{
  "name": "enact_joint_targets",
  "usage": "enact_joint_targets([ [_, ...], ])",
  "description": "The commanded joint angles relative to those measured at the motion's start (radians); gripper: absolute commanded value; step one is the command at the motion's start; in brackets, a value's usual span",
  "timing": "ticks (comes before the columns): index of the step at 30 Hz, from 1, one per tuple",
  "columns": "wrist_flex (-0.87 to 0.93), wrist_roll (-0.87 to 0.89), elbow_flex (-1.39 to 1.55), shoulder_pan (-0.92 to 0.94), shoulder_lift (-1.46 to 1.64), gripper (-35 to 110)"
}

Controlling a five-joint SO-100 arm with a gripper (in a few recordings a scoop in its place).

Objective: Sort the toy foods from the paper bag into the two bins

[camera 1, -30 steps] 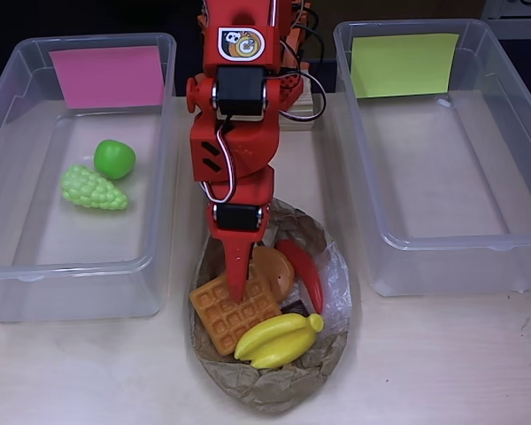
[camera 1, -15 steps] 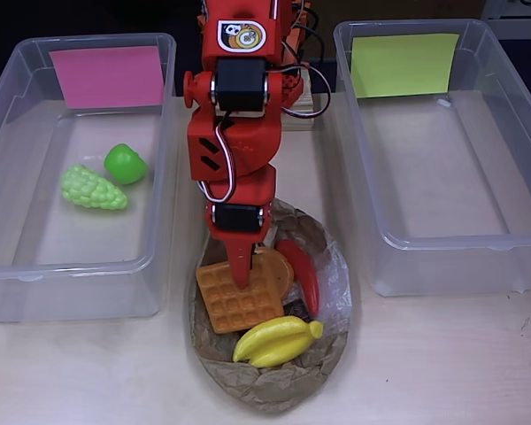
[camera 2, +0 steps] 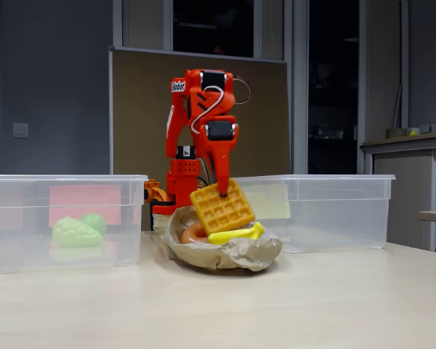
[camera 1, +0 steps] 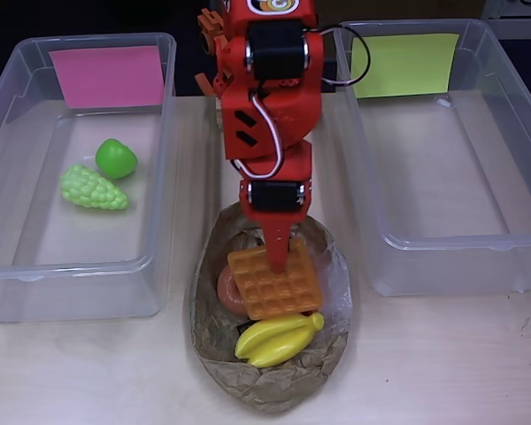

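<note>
My red gripper (camera 1: 277, 252) is shut on the top edge of the orange waffle (camera 1: 274, 283), which hangs tilted with its lower part still in the brown paper bag (camera 1: 274, 394). In the fixed view the gripper (camera 2: 221, 190) holds the waffle (camera 2: 221, 207) partly out of the bag (camera 2: 236, 254). Yellow bananas (camera 1: 277, 339) lie in the bag's front part. An orange-brown round toy (camera 1: 225, 288) peeks out left of the waffle. A green apple (camera 1: 115, 158) and pale green grapes (camera 1: 92, 188) lie in the left bin (camera 1: 71, 266), which has a pink label. The right bin (camera 1: 442, 241) has a yellow-green label.
The arm's base stands between the two bins at the back of the table. The bag lies between the bins near the table's front edge. Bare tabletop (camera 1: 442, 354) runs in front of both bins.
The gripper has lifted the waffle partly out of the bag and swung it a little to the right. The apple in the left bin has shifted slightly.
</note>
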Motion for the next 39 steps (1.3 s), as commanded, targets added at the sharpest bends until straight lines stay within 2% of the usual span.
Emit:
enact_joint_targets([
  [1, 0.069, 0.061, -0.080, -0.063, 0.101, 0],
  [7, 0.202, 0.287, -0.107, -0.169, 0.264, 0],
  [18, 0.235, 0.701, 0.011, -0.505, 0.589, 0],
  [27, 0.118, 1.256, 0.244, -0.873, 0.663, 0],
  [31, 0.060, 1.637, 0.380, -1.012, 0.681, 0],
  [33, 0.032, 1.822, 0.459, -1.062, 0.689, 0],
  [39, -0.080, 2.169, 0.667, -1.143, 0.693, 0],
])
